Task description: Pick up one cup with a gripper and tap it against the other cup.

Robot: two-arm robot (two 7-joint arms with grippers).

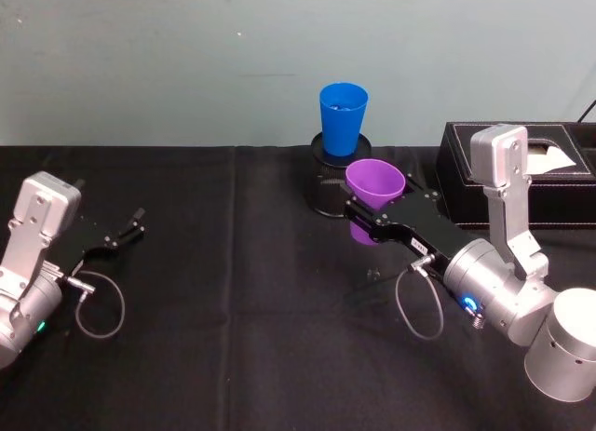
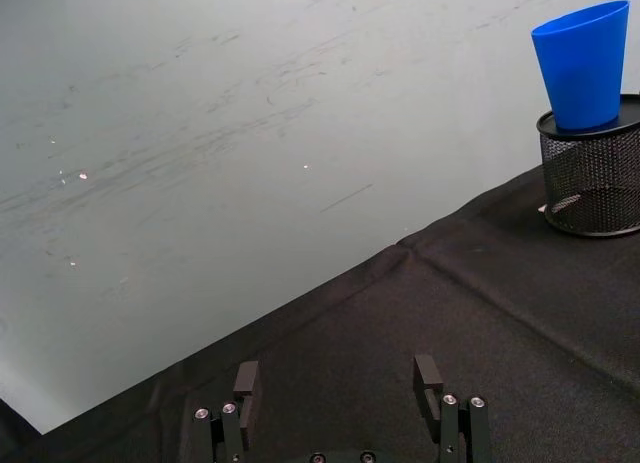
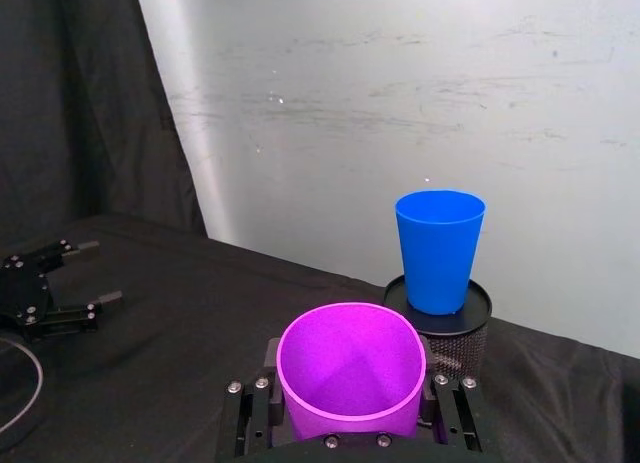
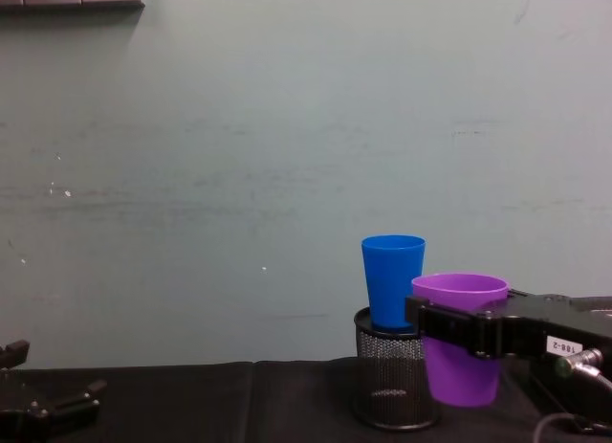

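Jaws of right gripper (image 1: 363,215) clamp purple cup (image 1: 376,182)

Other cup (image 1: 343,119) stood atop the pen holder (image 1: 326,194), rear centre of the table (image 1: 233,310). My right gripper (image 1: 358,217) held the cup (image 1: 375,181) just before and right of them. A box (image 1: 559,198) sat behind my right arm, and my left gripper (image 1: 130,228) lay far left.

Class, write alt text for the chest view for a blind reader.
The right gripper holds a purple cup clear of the table, close beside a blue cup standing atop a black mesh holder. The left gripper rests open, far left.
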